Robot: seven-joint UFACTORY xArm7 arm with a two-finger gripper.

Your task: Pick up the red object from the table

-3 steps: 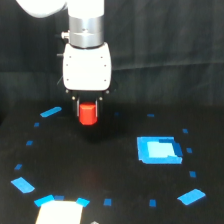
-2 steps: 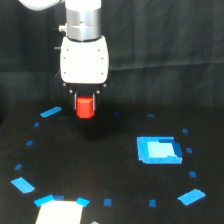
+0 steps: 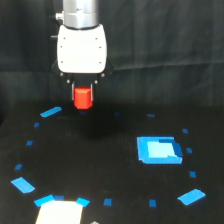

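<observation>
Claw (image 3: 83, 94) clamped on red object (image 3: 83, 98), obj held in air above tabletop (image 3: 100, 150), toward far edge, ext view's left side. Blue square patch (image 3: 158, 149) well apart, nearer right edge.

black table (image 3: 100, 165), blue tape marks (image 3: 50, 112), blue square patch (image 3: 158, 150)

Only one camera watches me, the exterior view, set off my arm in front of the table (image 3: 100, 165) and somewhat above it, looking down at a slant across the black surface toward the dark backdrop. It sits near enough that my claw (image 3: 83, 98) fills the upper left of the frame, with my arm cut off at the top edge. The blue square patch (image 3: 158, 149) lies right of centre and a pale sheet (image 3: 59, 212) is clipped by the bottom edge.
</observation>
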